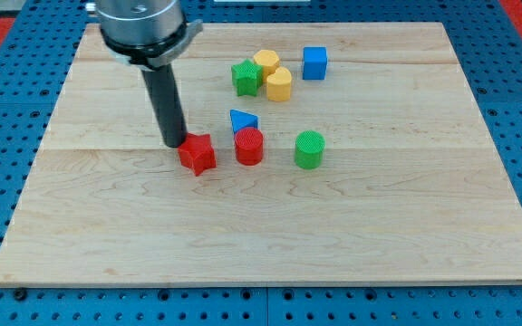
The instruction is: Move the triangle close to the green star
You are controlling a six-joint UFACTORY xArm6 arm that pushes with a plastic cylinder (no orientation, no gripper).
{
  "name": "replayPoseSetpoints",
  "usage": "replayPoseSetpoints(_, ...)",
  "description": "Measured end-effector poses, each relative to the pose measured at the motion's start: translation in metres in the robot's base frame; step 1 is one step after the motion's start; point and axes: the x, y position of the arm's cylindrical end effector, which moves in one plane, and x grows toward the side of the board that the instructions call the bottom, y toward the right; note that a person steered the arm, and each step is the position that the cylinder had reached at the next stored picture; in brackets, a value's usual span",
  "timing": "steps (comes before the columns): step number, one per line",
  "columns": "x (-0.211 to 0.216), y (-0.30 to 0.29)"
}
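Observation:
The blue triangle (pixel 242 120) lies near the board's middle, touching the top of a red cylinder (pixel 249 146). The green star (pixel 246 77) sits above it toward the view's top, pressed against two yellow blocks. My tip (pixel 175 143) is down on the board at the left edge of a red star (pixel 198 154), well left of the triangle and below-left of the green star.
A yellow hexagon-like block (pixel 265 62) and a yellow heart (pixel 279 84) stand right of the green star. A blue cube (pixel 314 62) is further right. A green cylinder (pixel 309 149) stands right of the red cylinder. The wooden board (pixel 107 226) rests on a blue pegboard.

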Motion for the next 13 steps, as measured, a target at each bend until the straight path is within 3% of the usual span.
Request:
replayPoseSetpoints(2, 0.002, 0.069)
replayPoseSetpoints(5, -0.010, 0.087)
replayPoseSetpoints(7, -0.013, 0.161)
replayPoseSetpoints(11, -0.015, 0.113)
replayPoseSetpoints(13, -0.041, 0.113)
